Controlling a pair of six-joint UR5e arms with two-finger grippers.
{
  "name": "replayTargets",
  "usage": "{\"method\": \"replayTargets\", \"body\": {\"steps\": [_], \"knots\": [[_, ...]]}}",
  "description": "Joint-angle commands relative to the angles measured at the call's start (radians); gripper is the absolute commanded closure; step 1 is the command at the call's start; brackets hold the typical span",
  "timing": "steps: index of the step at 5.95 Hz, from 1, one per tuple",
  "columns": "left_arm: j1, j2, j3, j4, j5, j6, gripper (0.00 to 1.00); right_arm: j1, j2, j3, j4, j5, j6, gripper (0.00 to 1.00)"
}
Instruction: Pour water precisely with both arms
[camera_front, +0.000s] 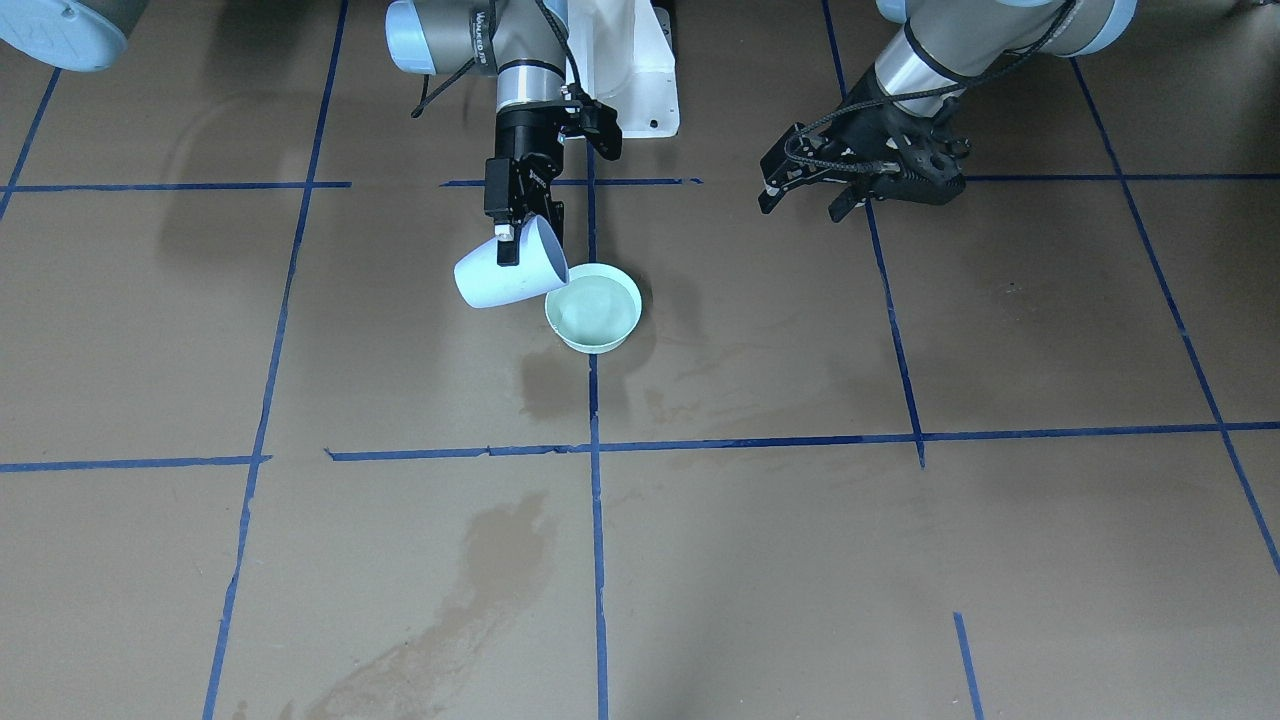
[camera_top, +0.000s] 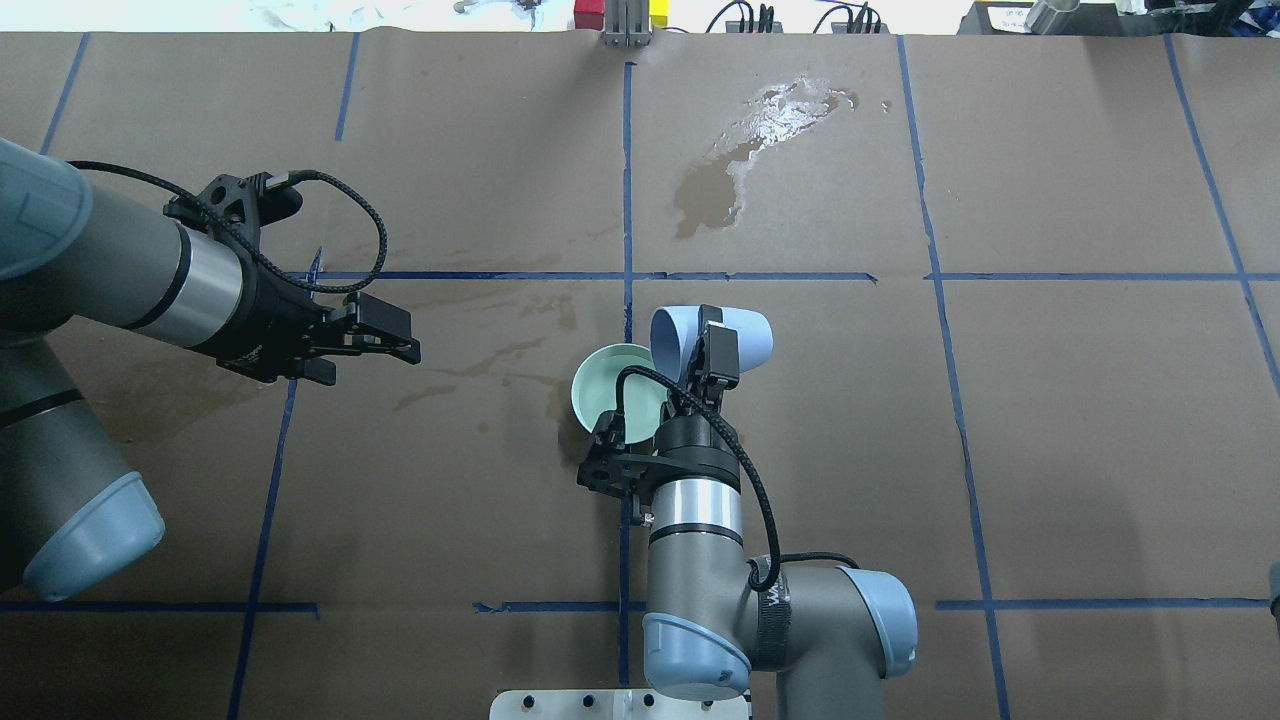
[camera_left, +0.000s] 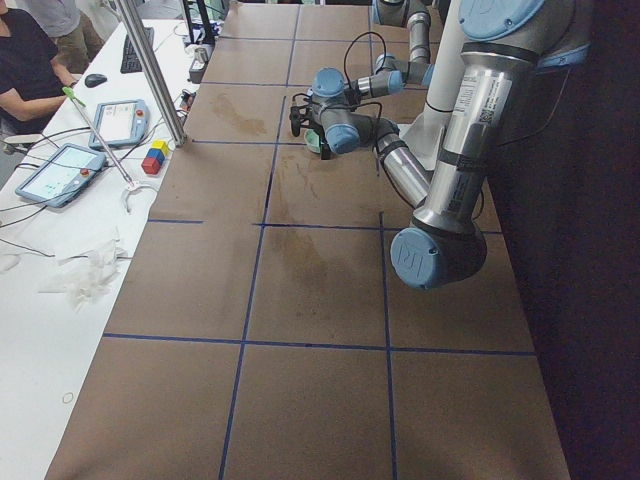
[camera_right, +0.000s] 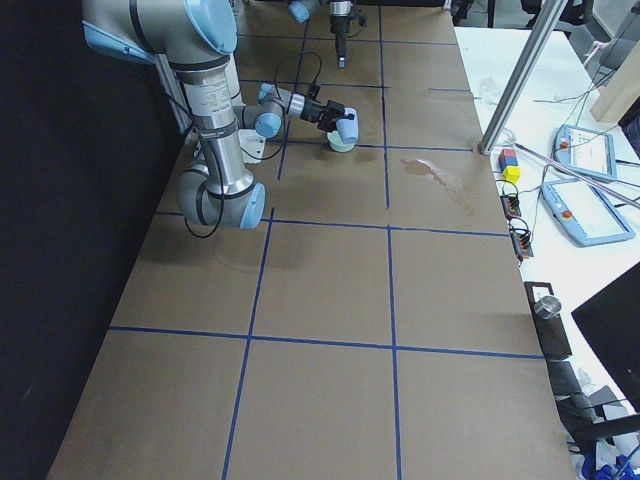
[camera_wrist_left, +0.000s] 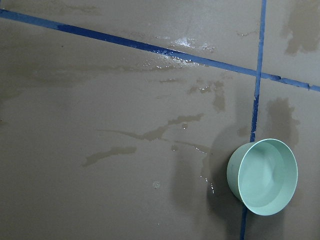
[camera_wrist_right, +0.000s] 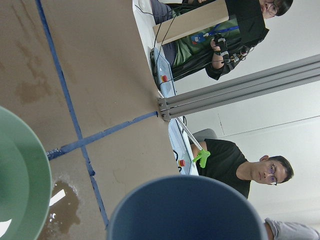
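My right gripper (camera_front: 510, 245) is shut on a pale blue cup (camera_front: 505, 275), tipped on its side with its mouth over the near rim of a mint green bowl (camera_front: 595, 310). Clear water (camera_front: 597, 305) lies in the bowl with a faint shimmer. In the overhead view the right gripper (camera_top: 712, 350) holds the cup (camera_top: 748, 335) just right of the bowl (camera_top: 600, 392). My left gripper (camera_front: 800, 205) is open and empty, hovering well off to the side of the bowl; it also shows overhead (camera_top: 380, 345). The left wrist view shows the bowl (camera_wrist_left: 264, 176) at lower right. The right wrist view shows the cup's rim (camera_wrist_right: 187, 210) and the bowl's edge (camera_wrist_right: 20, 175).
The table is brown paper with a blue tape grid. Dark wet stains lie around the bowl (camera_front: 545, 385) and a glossy puddle lies further out (camera_top: 760, 130). The white pedestal base (camera_front: 640, 70) stands behind the bowl. Operators and tablets (camera_left: 60, 170) are at a side table.
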Motion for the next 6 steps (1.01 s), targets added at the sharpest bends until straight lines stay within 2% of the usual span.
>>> {"method": "replayTargets", "body": {"steps": [1, 5, 6], "knots": [[-0.001, 0.002, -0.003, 0.0, 0.0, 0.0, 0.0, 0.0, 0.002, 0.003, -0.047, -0.021, -0.098, 0.96], [0.0, 0.002, -0.005, 0.0, 0.0, -0.002, 0.0, 0.0, 0.011, 0.003, -0.055, -0.025, -0.345, 0.97], [0.0, 0.002, -0.005, 0.0, 0.0, -0.002, 0.0, 0.0, 0.026, 0.004, -0.101, -0.041, -0.382, 0.97]]}}
